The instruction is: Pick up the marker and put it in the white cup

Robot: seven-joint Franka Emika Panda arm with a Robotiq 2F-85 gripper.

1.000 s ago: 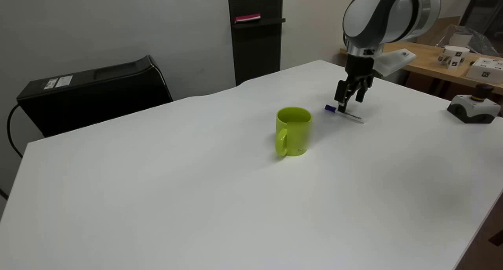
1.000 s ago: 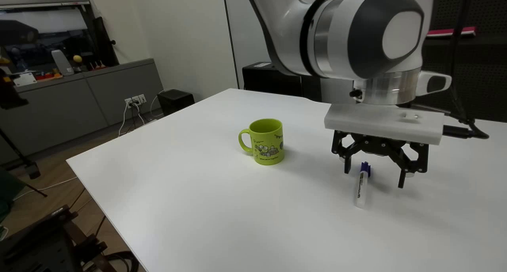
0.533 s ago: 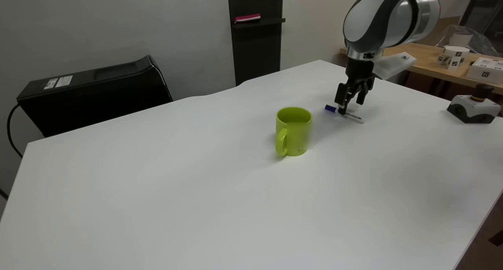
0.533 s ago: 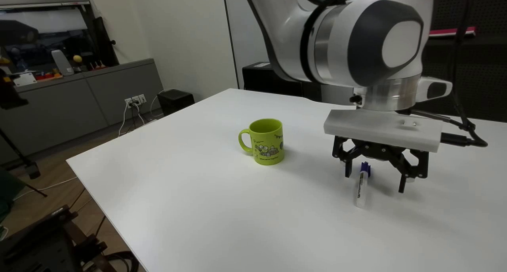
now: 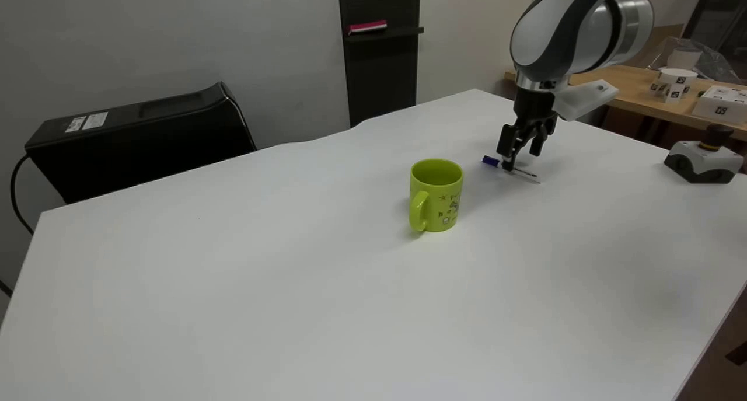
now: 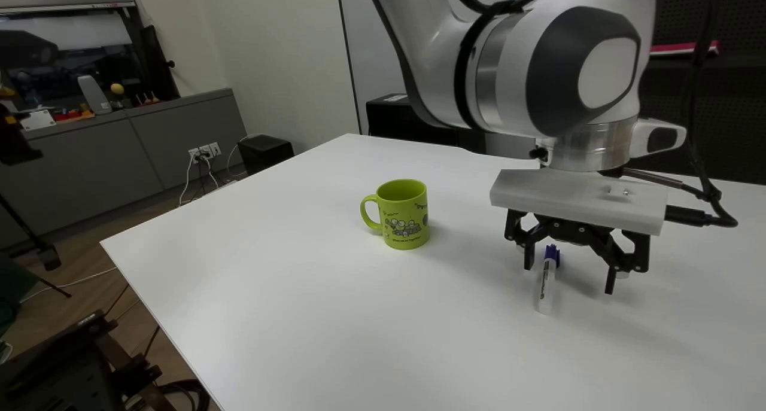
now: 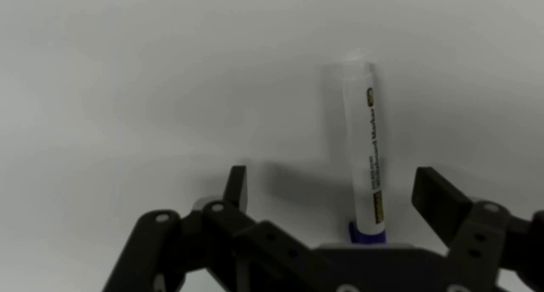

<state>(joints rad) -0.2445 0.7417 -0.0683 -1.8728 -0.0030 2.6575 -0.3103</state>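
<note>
The marker [image 6: 546, 285], with a white barrel and dark blue cap, lies flat on the white table. It also shows in an exterior view [image 5: 525, 174], partly behind a finger, and in the wrist view [image 7: 364, 156], where most of the cap is hidden by the gripper body. The lime-green mug [image 6: 404, 222] stands upright with its handle to one side; it also shows in an exterior view [image 5: 436, 205]. My gripper [image 6: 569, 279] is open and low over the marker. In the wrist view its fingers [image 7: 331, 171] stand on either side of the barrel, apart from it, the right finger nearer.
The white table [image 5: 262, 284] carries the mug and marker. A white-and-black button box [image 5: 704, 156] stands at the table's right edge in an exterior view. A black box-shaped machine [image 5: 140, 138] stands beyond the back edge. A wooden side table [image 5: 618, 86] holds white marked objects.
My gripper has come down a little toward the table and the marker, its fingers still apart. The marker and the mug have not moved.
</note>
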